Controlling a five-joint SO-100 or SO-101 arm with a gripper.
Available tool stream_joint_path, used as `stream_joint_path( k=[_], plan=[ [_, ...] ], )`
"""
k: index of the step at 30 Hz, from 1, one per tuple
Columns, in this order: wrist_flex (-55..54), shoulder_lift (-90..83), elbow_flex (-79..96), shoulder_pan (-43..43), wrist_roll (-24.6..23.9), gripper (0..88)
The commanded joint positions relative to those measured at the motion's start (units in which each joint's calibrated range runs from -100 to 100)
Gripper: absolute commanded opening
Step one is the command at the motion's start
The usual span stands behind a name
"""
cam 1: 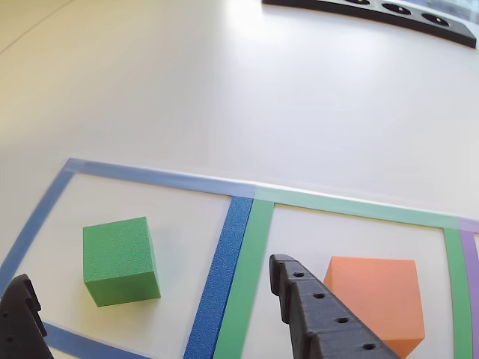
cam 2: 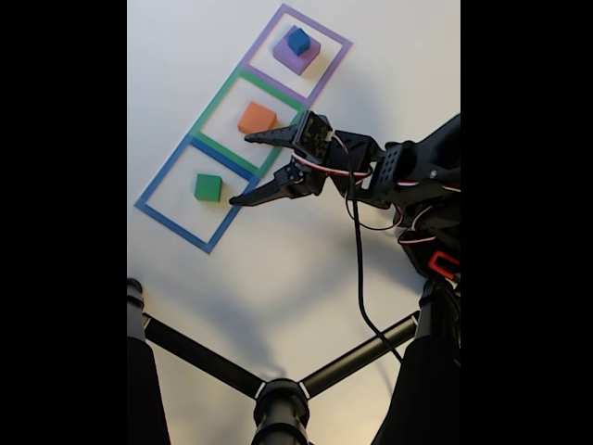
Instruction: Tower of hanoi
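In the other view, which looked out from between the fingers, the pincer point(cam 1: 150, 318) stood spread wide with nothing between its parts: one dark fingertip point(cam 1: 21, 318) showed at the lower left corner and the other finger point(cam 1: 322, 318), studded with small holes, rose from the bottom edge right of centre. A green cube point(cam 1: 120, 260) sat on the white counter point(cam 1: 262, 105) inside a blue tape square point(cam 1: 221, 280), between the two fingers and touching neither. To the right, inside a green tape square point(cam 1: 247, 277), an orange cube point(cam 1: 378, 299) lay partly behind the holed finger. A strip of purple tape point(cam 1: 470, 284) ran along the right edge, and a dark object point(cam 1: 389, 13) lay at the far top right.

In the fixed view, the three tape squares ran in a diagonal row. The green cube point(cam 2: 208, 187) lay in the blue square point(cam 2: 153, 209), the orange cube point(cam 2: 257, 119) in the green square point(cam 2: 215, 102), and a small blue cube point(cam 2: 298, 40) sat on top of a purple block point(cam 2: 295, 59) in the purple square point(cam 2: 334, 42). The pincer point(cam 2: 239, 169) hung open beside the border of the blue and green squares, gripping nothing. A black stand point(cam 2: 278, 399) with branching legs occupied the bottom.
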Motion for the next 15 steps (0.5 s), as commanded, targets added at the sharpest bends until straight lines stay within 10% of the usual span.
stream_joint_path(
  k=[1, 15],
  plan=[
    [-9.35, 9.12, -4.02, -1.55, 0.38, 38.0],
    [-22.06, 27.47, -10.65, -6.13, 0.38, 38.5]
  ],
)
